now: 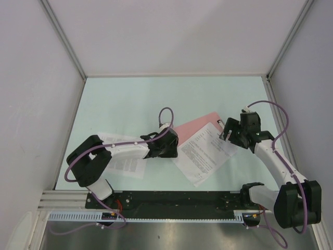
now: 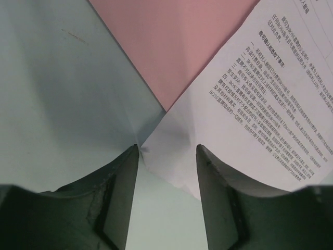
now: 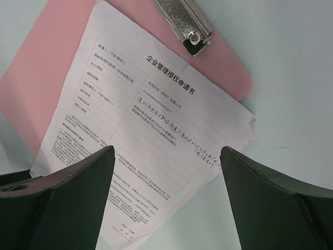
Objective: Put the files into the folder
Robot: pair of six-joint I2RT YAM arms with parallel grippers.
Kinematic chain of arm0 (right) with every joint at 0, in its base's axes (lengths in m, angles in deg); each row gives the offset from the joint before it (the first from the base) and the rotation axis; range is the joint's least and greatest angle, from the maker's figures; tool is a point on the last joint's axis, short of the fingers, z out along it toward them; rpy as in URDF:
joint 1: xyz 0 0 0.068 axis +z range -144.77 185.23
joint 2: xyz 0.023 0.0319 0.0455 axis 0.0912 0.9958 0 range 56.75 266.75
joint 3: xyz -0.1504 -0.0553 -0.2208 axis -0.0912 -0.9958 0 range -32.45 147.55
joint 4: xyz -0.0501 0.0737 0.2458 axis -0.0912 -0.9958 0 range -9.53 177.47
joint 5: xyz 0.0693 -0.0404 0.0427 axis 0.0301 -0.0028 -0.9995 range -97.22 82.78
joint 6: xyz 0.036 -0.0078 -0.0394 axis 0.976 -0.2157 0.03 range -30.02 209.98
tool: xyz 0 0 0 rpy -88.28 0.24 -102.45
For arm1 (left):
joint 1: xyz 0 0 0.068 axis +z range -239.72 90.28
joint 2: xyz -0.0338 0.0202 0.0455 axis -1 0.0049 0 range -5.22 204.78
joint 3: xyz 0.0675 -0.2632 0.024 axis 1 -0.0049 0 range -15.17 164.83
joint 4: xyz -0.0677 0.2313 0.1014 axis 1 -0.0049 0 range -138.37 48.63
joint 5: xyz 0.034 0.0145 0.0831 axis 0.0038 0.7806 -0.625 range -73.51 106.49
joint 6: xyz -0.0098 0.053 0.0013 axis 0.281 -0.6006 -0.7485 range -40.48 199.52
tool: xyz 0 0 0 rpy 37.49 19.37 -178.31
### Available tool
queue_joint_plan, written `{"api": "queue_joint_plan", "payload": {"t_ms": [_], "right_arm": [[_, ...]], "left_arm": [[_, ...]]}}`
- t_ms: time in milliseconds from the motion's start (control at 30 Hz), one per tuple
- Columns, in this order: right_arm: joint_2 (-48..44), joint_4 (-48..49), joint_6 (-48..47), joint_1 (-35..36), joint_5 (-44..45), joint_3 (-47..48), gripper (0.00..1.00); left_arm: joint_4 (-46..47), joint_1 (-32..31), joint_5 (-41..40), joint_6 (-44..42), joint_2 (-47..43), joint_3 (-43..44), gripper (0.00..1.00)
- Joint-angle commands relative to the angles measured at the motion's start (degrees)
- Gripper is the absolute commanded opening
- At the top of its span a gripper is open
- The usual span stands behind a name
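The pink folder [image 1: 196,125] lies mid-table, its metal clip [image 3: 184,21] at the far right end. One printed sheet [image 1: 204,151] lies askew across it and overhangs its near edge. A second sheet [image 1: 125,158] lies on the table under my left arm. My left gripper [image 1: 176,150] is open at the first sheet's left corner; in the left wrist view that corner [image 2: 171,151] sits between the open fingertips [image 2: 167,148], touching neither as far as I can tell. My right gripper [image 1: 225,136] is open and empty above the sheet's right end [image 3: 145,135], near the clip.
The pale green table [image 1: 130,99] is walled in by white panels on the left, back and right. A black rail [image 1: 177,198] with both arm bases runs along the near edge.
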Motion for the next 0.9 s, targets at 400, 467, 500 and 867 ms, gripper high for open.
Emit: {"api": "queue_joint_plan", "payload": {"t_ms": [400, 467, 500, 867], "right_arm": [[1.07, 4.42, -1.08, -2.63, -2.84, -0.56, 0.87], [2.21, 5.91, -1.17, -2.63, -1.7, -0.83, 0.87], [3.0, 6.35, -1.08, -2.63, -0.65, -0.83, 0.87], [15.12, 22.52, -3.18, -3.15, 1.21, 4.77, 0.88]], "left_arm": [[-5.93, 0.13, -5.61, 0.88, -0.25, 3.12, 0.11], [-7.34, 0.22, -7.72, -2.28, 0.28, 6.0, 0.0], [-9.09, 0.57, -8.34, -4.12, 0.63, 7.16, 0.0], [-11.39, 9.18, -5.36, -12.13, 4.67, 17.08, 0.0]]}}
